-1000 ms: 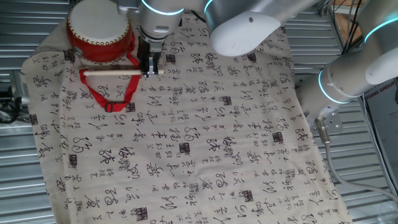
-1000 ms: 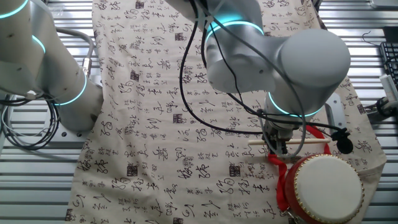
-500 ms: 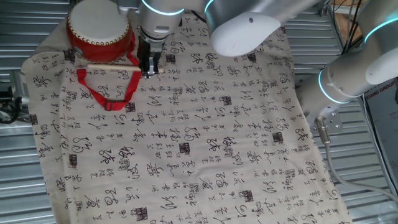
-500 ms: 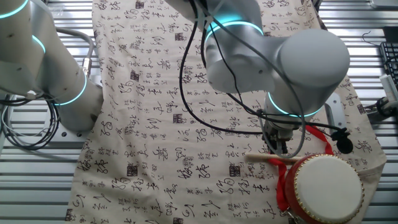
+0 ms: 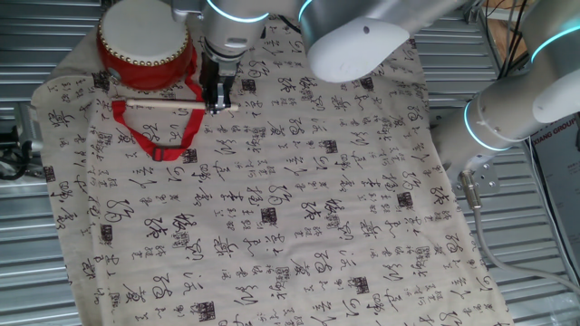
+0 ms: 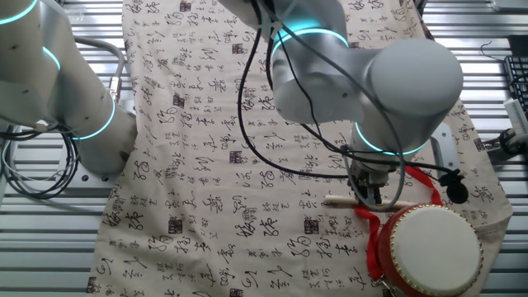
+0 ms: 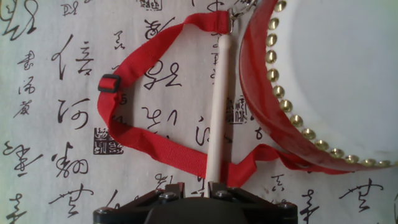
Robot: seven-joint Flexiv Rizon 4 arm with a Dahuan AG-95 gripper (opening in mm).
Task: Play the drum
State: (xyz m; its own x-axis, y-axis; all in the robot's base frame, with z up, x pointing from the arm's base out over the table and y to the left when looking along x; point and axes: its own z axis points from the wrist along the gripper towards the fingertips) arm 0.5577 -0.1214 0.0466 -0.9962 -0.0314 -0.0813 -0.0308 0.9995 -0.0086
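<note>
The drum [image 5: 145, 47] has a red body and a cream skin head; it stands at the far left corner of the printed cloth and shows at the lower right of the other fixed view [image 6: 433, 247] and at the right of the hand view [image 7: 336, 74]. Its red strap [image 5: 154, 136] with a black buckle [image 7: 109, 83] lies looped on the cloth. My gripper [image 5: 217, 101] is shut on one end of a thin pale wooden stick [image 5: 163, 106]. The stick [image 7: 219, 106] lies level beside the drum, above the strap, not touching the skin.
A cloth printed with black calligraphy [image 5: 272, 199] covers the table. A second robot arm's base [image 5: 507, 109] stands at the right edge and shows in the other fixed view [image 6: 74, 99]. Ribbed metal table [image 5: 535, 254] surrounds the cloth.
The stick tipped toward the drum half a second ago, then swung back to level beside it. The gripper stayed in place and kept its hold.
</note>
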